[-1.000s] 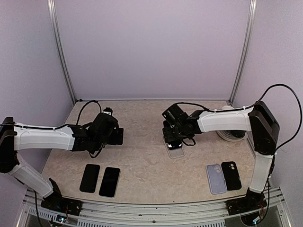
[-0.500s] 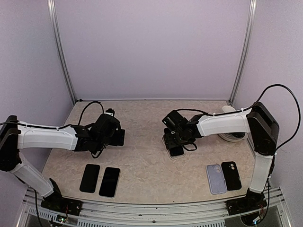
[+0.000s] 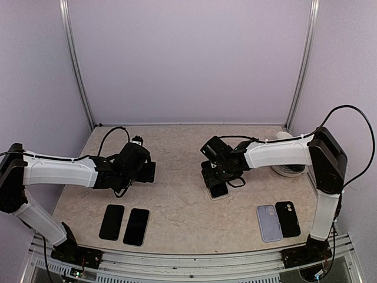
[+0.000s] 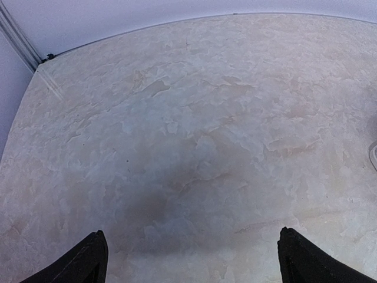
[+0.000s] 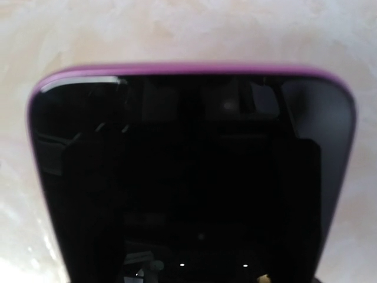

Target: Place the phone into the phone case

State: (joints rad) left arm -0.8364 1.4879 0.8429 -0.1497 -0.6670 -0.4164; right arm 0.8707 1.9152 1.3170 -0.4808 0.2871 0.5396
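Observation:
A black phone lies at the table's middle, on the pale phone case, of which only a thin edge shows. My right gripper stands right over the phone's far end and is shut on it. In the right wrist view the phone's dark screen fills the frame, with a purple rim around its far end; my own fingers are lost in the black. My left gripper hovers open over bare table at the left, nothing between its fingertips.
Two black phones lie side by side at the front left. A lavender case and a black case lie at the front right. A white round object sits behind the right arm.
The right gripper came down with the phone, so the dark phone now covers the pale case that showed a second ago. The left arm shifted slightly right.

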